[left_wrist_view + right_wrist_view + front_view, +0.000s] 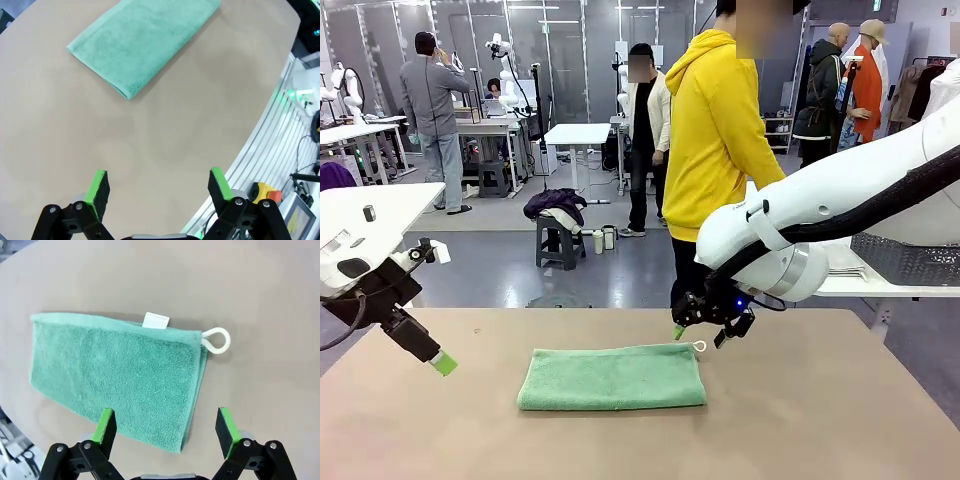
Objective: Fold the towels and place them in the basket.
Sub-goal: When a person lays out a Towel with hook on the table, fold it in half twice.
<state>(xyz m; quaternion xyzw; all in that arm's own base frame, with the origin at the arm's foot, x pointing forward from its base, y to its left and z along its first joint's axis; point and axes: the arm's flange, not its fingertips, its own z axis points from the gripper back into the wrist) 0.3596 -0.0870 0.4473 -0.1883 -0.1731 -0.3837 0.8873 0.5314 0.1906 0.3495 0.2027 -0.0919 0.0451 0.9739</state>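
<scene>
A: Where is the green towel (612, 377)?

B: Lower middle of the front view, flat on the brown table (820, 420). It is a long rectangle with layered edges, so I judge it already folded at least once. Its white loop (217, 340) pokes out at the upper right corner and the white label (156, 320) stands up from the far edge.

A: Why is the right gripper (700, 335) so near that corner?

B: It hangs just above the loop end with its fingers spread wide and nothing between them. In the right wrist view the pads straddle the towel's short end, which looks like lining up to pinch that end for another fold or a lift. That is my reading, though.

A: And the left gripper (438, 360)?

B: At the lower left, well apart from the towel, with its fingers also spread and empty over bare table. It seems parked clear of the work.

A: Is there a container?

B: A dark lattice basket (905, 260) sits at the right edge on a white side table (880, 286), partly behind the right arm. I cannot tell what is inside it. A person (720, 130) in a yellow hoodie stands at the far side.
</scene>
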